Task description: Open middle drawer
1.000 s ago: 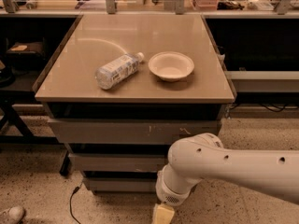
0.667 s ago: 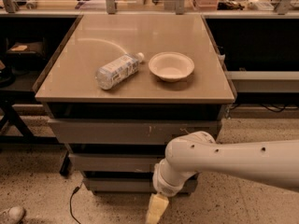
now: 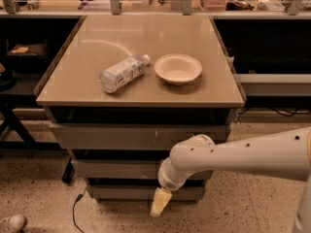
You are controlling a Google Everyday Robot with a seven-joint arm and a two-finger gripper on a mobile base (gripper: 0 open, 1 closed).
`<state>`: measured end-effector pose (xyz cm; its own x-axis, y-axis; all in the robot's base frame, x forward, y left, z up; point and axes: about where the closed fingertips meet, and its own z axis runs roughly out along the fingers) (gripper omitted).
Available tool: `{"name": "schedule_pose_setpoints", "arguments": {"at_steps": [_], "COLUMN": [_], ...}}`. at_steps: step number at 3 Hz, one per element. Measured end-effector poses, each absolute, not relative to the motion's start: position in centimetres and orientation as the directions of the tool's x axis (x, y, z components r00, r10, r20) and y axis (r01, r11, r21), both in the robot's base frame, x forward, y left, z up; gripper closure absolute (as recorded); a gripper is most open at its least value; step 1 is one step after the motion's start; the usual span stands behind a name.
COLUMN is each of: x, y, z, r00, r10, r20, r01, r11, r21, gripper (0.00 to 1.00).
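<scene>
middle drawer (image 3: 112, 169), flat grey front, sits shut; pale gripper (image 3: 160, 204) hangs just below, grip unclear.

— Colours up top?
— Tan tabletop (image 3: 146, 89), cream bowl (image 3: 178, 69), clear bottle (image 3: 121, 74) with a white label.
— And below?
— Grey middle drawer (image 3: 116, 170), speckled beige floor (image 3: 39, 188). The white arm (image 3: 233, 154) ends in a pale yellow gripper (image 3: 160, 203), low and near, before the drawers.

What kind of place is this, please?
Probably a robotics lab or workshop: cluttered benches behind, a grey drawer cabinet, a cable on the speckled floor. The gripper hangs low, below the middle drawer.
</scene>
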<state>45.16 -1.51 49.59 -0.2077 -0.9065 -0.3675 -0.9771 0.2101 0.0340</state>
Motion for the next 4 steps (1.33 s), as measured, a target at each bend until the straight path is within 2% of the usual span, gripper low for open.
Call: {"name": "schedule_pose_setpoints", "arguments": {"at_steps": [4], "x": [51.0], "y": [-3.9], "z": [44.0], "r00": [-0.244], "r10": [-0.895], "r20": [-0.374], "r01": [-0.959], "r11": [0.28], "r21": [-0.045], "gripper": [0.0]}}
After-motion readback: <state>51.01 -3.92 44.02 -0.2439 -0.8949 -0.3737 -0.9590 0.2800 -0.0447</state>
